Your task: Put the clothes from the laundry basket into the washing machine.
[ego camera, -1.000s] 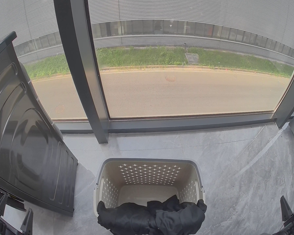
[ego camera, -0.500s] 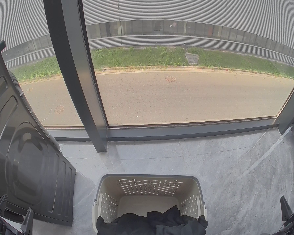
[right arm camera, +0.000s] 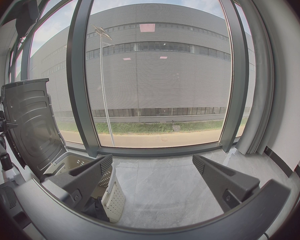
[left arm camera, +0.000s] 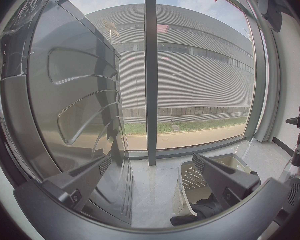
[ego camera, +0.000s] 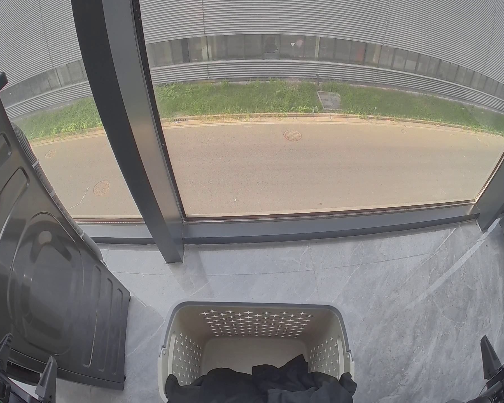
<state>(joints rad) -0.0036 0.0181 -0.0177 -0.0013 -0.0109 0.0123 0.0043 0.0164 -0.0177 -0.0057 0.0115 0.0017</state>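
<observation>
Black left gripper [left arm camera: 151, 160]: fingers spread apart, nothing between them. It sits low on the left, just beside the washing machine [ego camera: 45, 275], whose dark grey embossed side panel is in view. Right gripper [right arm camera: 151, 160]: fingers likewise apart and empty, low at the far right above the grey marbled floor [ego camera: 409, 309].

Laundry basket [ego camera: 252, 307]: pale, with star-perforated walls. It stands on the floor between the two grippers, near the washing machine's side.

Clothes [ego camera: 263, 384]: black, bunched inside the basket at its near end, partly draped over the rim.

Window [ego camera: 319, 163]: dark-framed, beyond the basket.
</observation>
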